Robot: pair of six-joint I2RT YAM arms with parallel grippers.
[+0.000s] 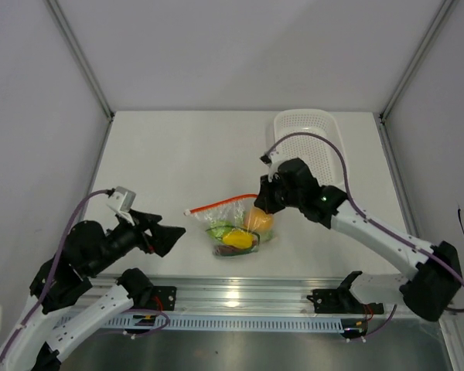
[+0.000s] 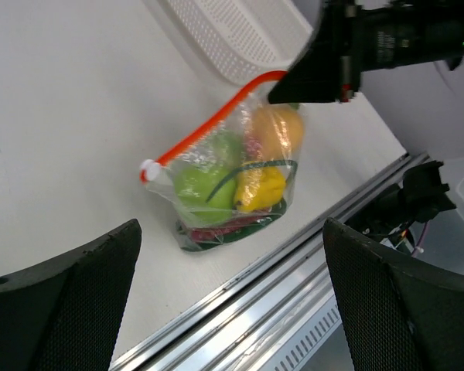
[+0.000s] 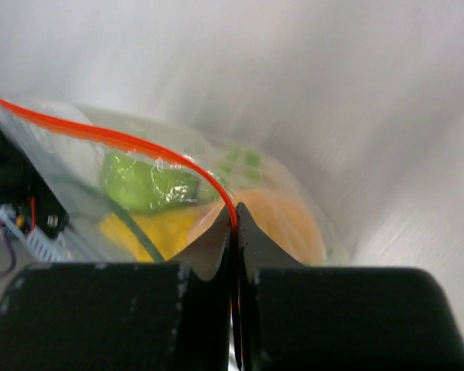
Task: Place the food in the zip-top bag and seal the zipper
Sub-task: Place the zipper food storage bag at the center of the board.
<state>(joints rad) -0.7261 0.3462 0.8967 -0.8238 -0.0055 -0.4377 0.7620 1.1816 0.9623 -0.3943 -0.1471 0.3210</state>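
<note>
Clear zip-top bag holds the food on the white table. Right gripper pinches its red-orange zipper; left gripper hangs spread wide, well apart.

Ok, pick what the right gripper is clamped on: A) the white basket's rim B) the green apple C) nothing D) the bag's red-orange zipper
D: the right gripper is shut on the zipper, at one end of the mouth of the zip-top bag.

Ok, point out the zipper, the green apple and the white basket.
zipper (image 2: 209,122), left wrist view, middle of strip.
green apple (image 2: 197,189), left wrist view, its front.
white perforated basket (image 1: 309,120), top view, bare floor.
</note>
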